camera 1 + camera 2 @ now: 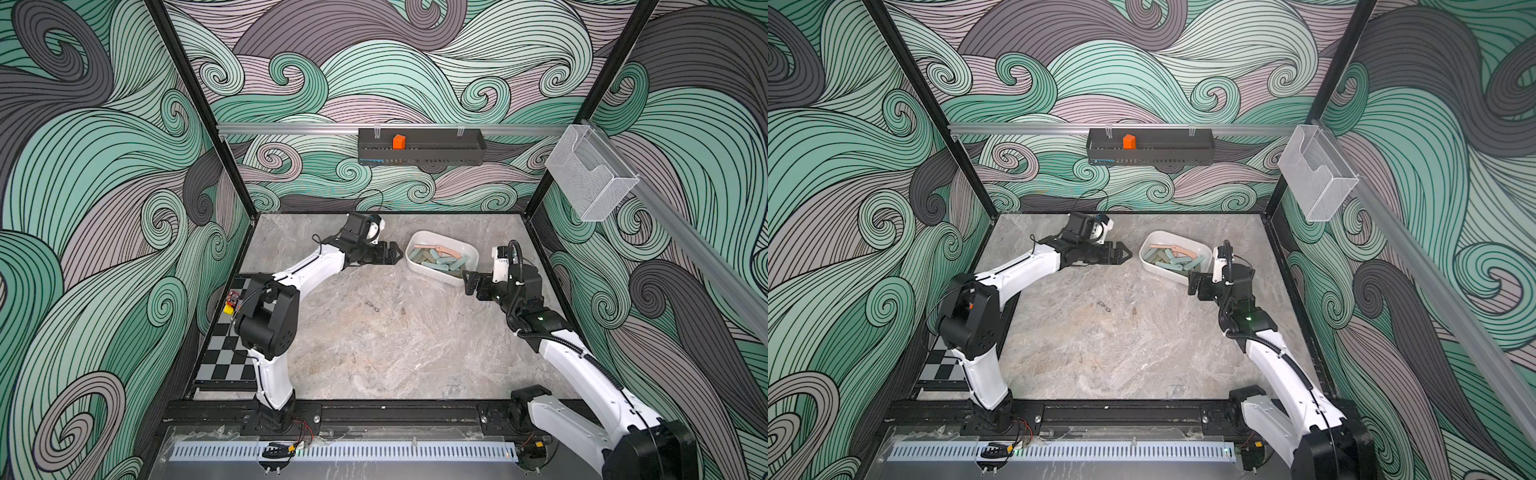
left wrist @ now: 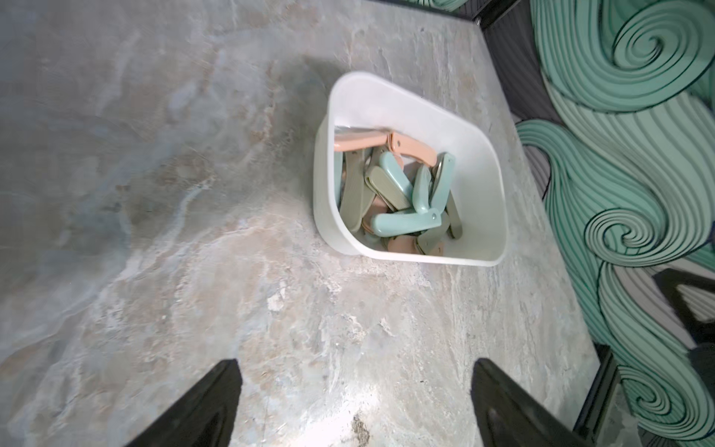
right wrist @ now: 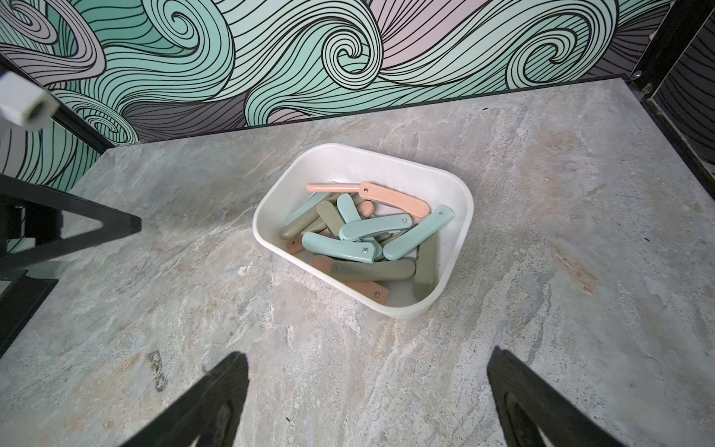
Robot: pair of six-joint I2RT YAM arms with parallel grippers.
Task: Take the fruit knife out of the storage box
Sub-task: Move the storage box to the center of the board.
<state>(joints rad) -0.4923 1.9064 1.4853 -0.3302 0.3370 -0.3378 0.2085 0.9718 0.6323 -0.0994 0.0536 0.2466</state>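
The white storage box [image 1: 432,272] [image 1: 1163,270] [image 2: 329,185] [image 3: 402,311] sits on the marble table toward the back right. It holds several folding fruit knives in teal, olive and pink. A pink fruit knife [image 1: 440,249] [image 1: 1173,249] [image 2: 387,141] [image 3: 387,197] lies on top, partly unfolded. My left gripper [image 1: 395,252] [image 1: 1127,252] [image 2: 356,363] is open and empty, just left of the box. Open and empty too, my right gripper [image 1: 467,283] [image 1: 1191,284] [image 3: 367,356] hovers at the box's near right corner.
A long black slotted tray [image 1: 422,151] with an orange block [image 1: 399,142] hangs on the back rail. A clear mesh basket [image 1: 590,174] hangs on the right rail. A checkerboard [image 1: 228,353] and a small red and yellow item [image 1: 230,301] lie by the left wall.
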